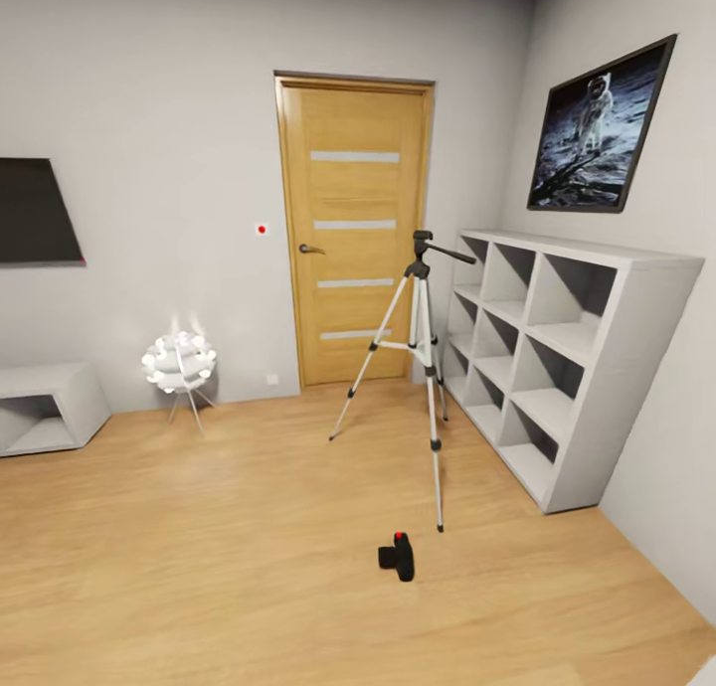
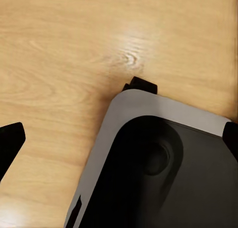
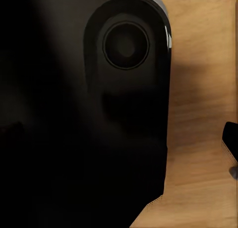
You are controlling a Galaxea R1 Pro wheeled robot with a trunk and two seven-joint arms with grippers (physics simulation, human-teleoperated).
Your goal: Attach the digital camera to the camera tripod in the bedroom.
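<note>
The digital camera [image 1: 398, 557], small and black with a red button on top, lies on the light wood floor in the head view. Just behind it stands the camera tripod [image 1: 423, 338], with silver legs, a black head and a pan handle pointing right. Nothing is mounted on its head. My left gripper [image 2: 119, 139] hangs open over the floor; its black fingertips [image 2: 10, 143] sit wide apart at the picture's edges. One fingertip [image 3: 230, 143] of my right gripper [image 3: 119, 143] shows far out at the edge, so it reads as open.
A wooden door [image 1: 353, 229] is behind the tripod and a white cube shelf [image 1: 557, 358] stands close to its right. An astronaut picture [image 1: 597, 129], a white globe lamp [image 1: 179, 361], a dark screen [image 1: 35, 212] and a low cabinet [image 1: 45, 403] line the walls. My dark base [image 2: 163, 173] lies under both wrists.
</note>
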